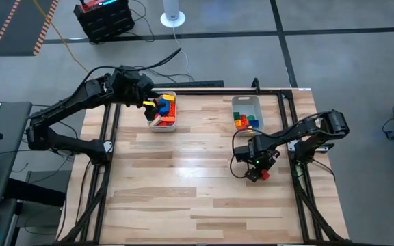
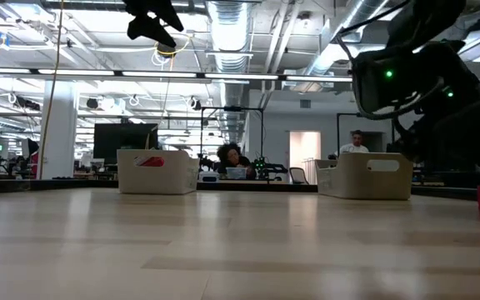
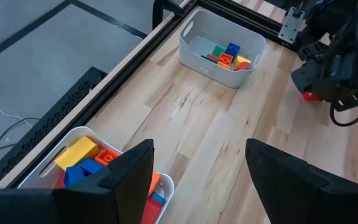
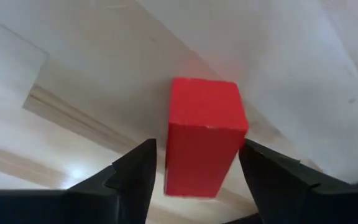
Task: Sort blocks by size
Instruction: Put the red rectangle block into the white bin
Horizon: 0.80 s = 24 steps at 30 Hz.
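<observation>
Straddling a red block (image 4: 204, 137) on the pale wood table (image 1: 183, 198), the right tool gapes open.

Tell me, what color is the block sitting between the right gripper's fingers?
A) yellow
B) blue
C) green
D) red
D: in the right wrist view a red block lies on the table between the open fingers of the right gripper, and the high view shows the same red block under that gripper.
</observation>
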Each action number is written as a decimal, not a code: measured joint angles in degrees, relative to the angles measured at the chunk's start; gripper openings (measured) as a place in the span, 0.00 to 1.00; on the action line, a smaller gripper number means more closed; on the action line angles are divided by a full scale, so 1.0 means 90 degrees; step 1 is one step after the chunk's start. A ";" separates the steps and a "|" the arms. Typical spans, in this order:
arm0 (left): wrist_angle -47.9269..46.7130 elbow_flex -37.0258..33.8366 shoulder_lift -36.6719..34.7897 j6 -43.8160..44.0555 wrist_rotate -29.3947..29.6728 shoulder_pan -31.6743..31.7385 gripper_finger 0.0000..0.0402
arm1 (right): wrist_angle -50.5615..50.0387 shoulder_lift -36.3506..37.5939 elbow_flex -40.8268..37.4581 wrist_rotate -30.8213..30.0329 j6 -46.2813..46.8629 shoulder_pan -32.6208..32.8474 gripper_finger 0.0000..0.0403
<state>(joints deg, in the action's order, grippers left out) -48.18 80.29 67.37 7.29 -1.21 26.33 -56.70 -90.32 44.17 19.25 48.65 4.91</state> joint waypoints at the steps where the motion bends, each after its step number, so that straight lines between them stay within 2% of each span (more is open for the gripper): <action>1: 0.0002 0.0000 0.0000 -0.0001 0.0000 0.0000 0.61 | 0.0110 0.0000 -0.0050 -0.0005 -0.0045 0.0018 0.64; 9: 0.0005 -0.0002 0.0012 -0.0266 -0.0001 0.0000 0.61 | 0.0776 0.0000 0.0039 -0.0015 -0.0026 -0.0069 0.38; 13: 0.0068 -0.0005 0.0012 -0.0528 -0.0442 0.0000 0.61 | 0.0947 0.0132 0.0562 -0.0311 -0.0218 -0.0173 0.38; 17: 0.0340 -0.0059 0.0017 -0.0639 -0.1012 -0.0077 0.61 | 0.1176 0.0531 0.1237 -0.1282 -0.0315 -0.0267 0.38; 24: 0.1733 -0.1111 0.0031 -0.0084 -0.1465 -0.0545 0.61 | 0.2844 0.1351 0.1916 -0.2336 -0.0915 -0.0580 0.41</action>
<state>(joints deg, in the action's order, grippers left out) -32.59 70.29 67.65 6.53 -14.40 21.42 -31.11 -78.16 61.41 -1.77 40.42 -0.31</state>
